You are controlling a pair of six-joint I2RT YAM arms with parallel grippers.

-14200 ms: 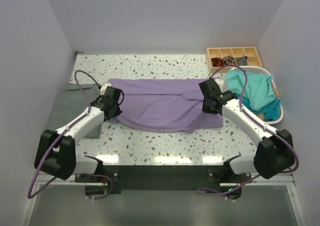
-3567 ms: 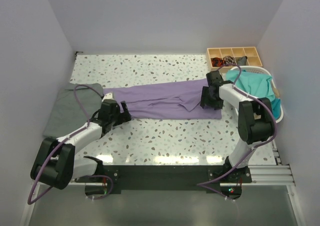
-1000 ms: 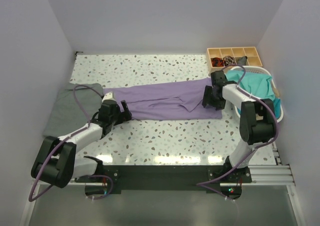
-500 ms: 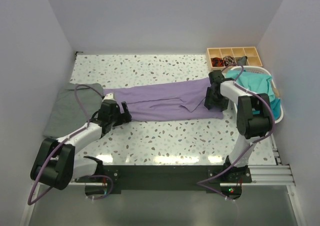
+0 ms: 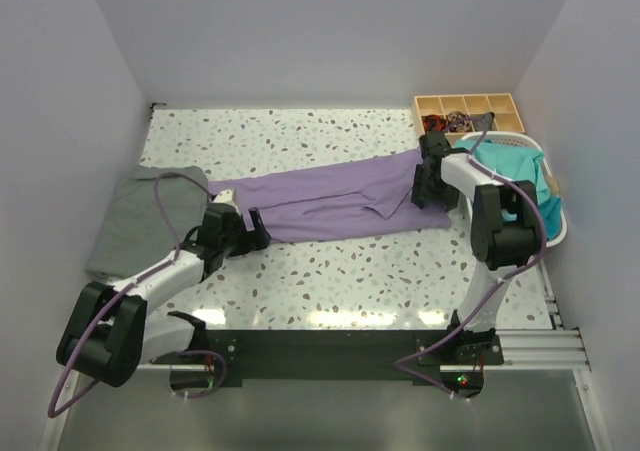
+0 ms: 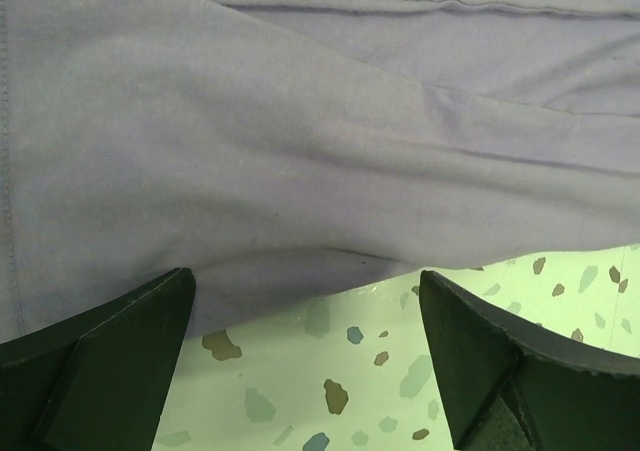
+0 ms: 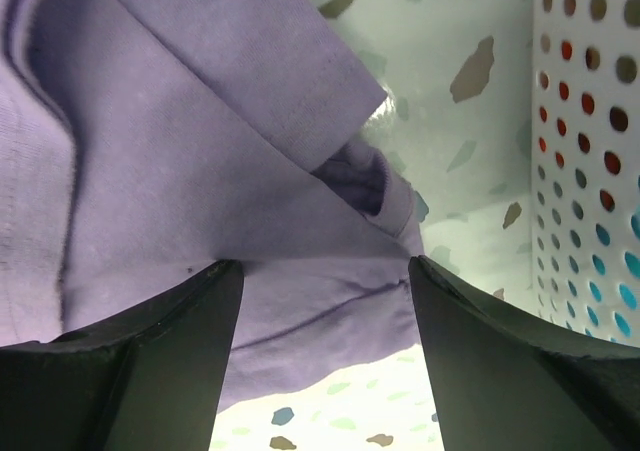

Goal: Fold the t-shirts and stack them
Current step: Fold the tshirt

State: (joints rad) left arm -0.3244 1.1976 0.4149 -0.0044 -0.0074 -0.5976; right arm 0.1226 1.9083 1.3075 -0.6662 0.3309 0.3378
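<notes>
Left hand (image 5: 246, 235) sits low at the near-left corner of the lavender t-shirt (image 5: 330, 196). Its fingers are spread wide with nothing pinched. In its wrist view the near hem of the shirt (image 6: 300, 121) runs just ahead of the fingertips, with bare table (image 6: 330, 391) showing between them. The right hand (image 5: 426, 184) is at the opposite end of the shirt, also spread and holding nothing. The cloth (image 7: 200, 121) lies between and ahead of its fingers, with a tucked sleeve fold just beyond them.

The shirt lies as a long narrow band across the table (image 5: 330, 271), so the lengthwise fold looks done and a crosswise fold is probably next. That calls for each hand to close on both layers at its own end, taking the hem rather than the top layer alone. One end then has to be carried over the other without dragging the band askew.

A grey t-shirt (image 5: 135, 216) lies flat just outside the left hand, likely where the stack will go.

Right beside the right hand stands the white basket (image 5: 560, 221), whose perforated wall (image 7: 590, 171) shows in the wrist view. It holds crumpled teal t-shirts (image 5: 510, 176) not yet folded. Beyond that hand sits a wooden tray (image 5: 452, 105), with small dark items in its nearer compartments, too small to identify.
</notes>
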